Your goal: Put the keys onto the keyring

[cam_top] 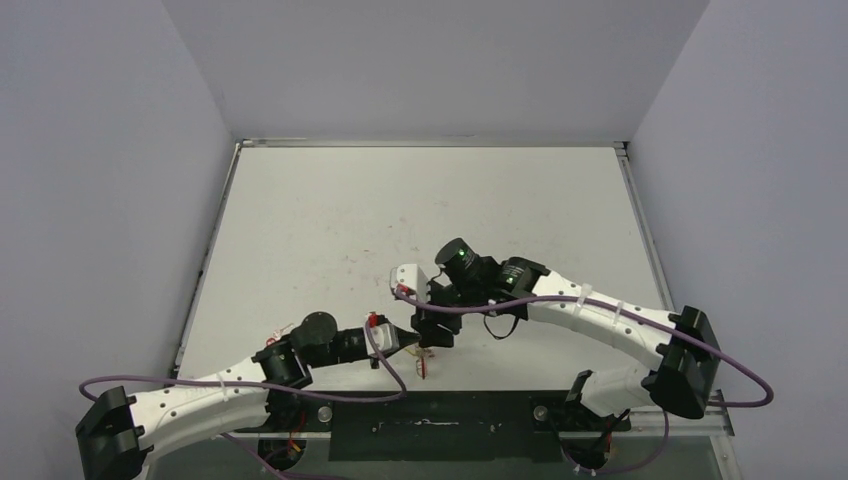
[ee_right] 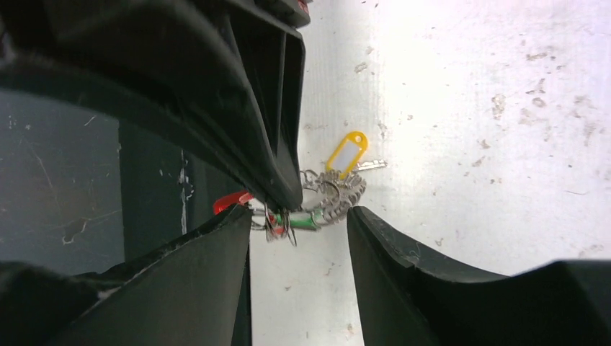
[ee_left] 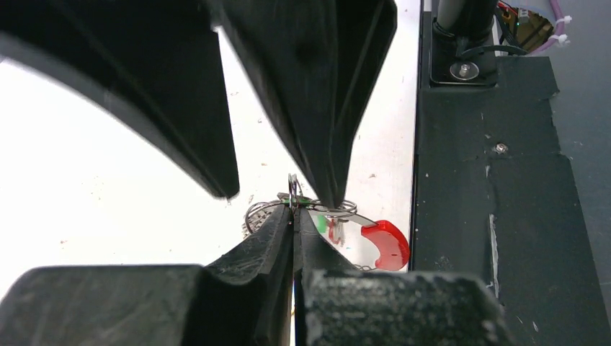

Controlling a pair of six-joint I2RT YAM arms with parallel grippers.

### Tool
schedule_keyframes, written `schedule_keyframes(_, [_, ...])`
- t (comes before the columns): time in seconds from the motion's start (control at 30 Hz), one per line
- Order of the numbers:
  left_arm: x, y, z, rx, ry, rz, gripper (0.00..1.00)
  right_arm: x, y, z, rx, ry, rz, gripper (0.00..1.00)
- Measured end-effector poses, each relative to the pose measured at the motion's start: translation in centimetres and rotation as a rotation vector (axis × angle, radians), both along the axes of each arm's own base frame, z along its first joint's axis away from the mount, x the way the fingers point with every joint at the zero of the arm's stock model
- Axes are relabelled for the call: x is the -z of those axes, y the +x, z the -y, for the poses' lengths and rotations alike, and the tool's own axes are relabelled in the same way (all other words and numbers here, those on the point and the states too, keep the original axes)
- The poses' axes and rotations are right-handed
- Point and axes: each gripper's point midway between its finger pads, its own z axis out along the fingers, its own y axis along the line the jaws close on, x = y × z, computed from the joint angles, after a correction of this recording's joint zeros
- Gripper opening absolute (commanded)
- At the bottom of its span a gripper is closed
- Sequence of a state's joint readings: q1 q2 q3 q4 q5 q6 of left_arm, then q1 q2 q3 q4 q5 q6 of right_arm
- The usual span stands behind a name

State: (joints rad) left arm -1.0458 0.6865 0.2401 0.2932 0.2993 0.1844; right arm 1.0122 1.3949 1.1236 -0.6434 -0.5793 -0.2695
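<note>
My left gripper (ee_left: 294, 216) is shut on the thin wire of the keyring (ee_left: 339, 210), well above the table near its front edge. The ring's red plastic piece (ee_left: 386, 245) hangs to the right. Small silver keys with a green tag (ee_left: 303, 202) and a red tag bunch at the pinch. My right gripper (ee_right: 299, 213) is open, its fingers (ee_right: 364, 231) either side of the bunch and of the left fingertips (ee_right: 284, 189). A key with a yellow tag (ee_right: 346, 153) hangs with the bunch. In the top view both grippers (cam_top: 418, 342) (cam_top: 432, 330) meet over the keys (cam_top: 427, 365).
A black base plate (cam_top: 430, 425) with bolts runs along the table's near edge, just right of the keyring in the left wrist view (ee_left: 490, 216). The white table (cam_top: 400, 220) has grey walls on three sides.
</note>
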Motion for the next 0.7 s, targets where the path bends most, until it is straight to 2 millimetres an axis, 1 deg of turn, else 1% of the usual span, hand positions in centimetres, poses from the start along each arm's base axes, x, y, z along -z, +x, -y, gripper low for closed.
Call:
schedule_keyframes(0.17, [0.0,0.1,-0.2,-0.017,-0.047,0.007,0.0,-1.2,0.8,1.3,0.024,0.12,0.04,0.47])
schedule_keyframes(0.23, [-0.1,0.1,-0.3,-0.022,-0.071,0.016,0.0,-1.6,0.9,1.7,0.019,0.174,0.059,0.45])
schedule_keyframes(0.3, [-0.4,0.1,-0.4,-0.029,-0.103,0.028,0.0,-2.1,0.5,2.1,-0.002,0.232,0.083,0.43])
schedule_keyframes(0.4, [-0.8,0.1,-0.5,-0.031,-0.145,0.039,0.0,-2.8,-0.4,2.1,-0.057,0.318,0.115,0.4])
schedule_keyframes(0.5, [-1.6,0.0,-0.5,-0.029,-0.185,0.054,0.0,-3.2,-1.1,1.9,-0.098,0.377,0.129,0.35])
schedule_keyframes(0.57, [-2.3,-0.1,-0.5,-0.026,-0.213,0.067,0.0,-3.4,-1.3,1.6,-0.116,0.404,0.133,0.32])
schedule_keyframes(0.7, [-3.4,-0.2,-0.5,-0.018,-0.26,0.088,0.0,-4.1,-1.3,1.0,-0.14,0.449,0.143,0.31])
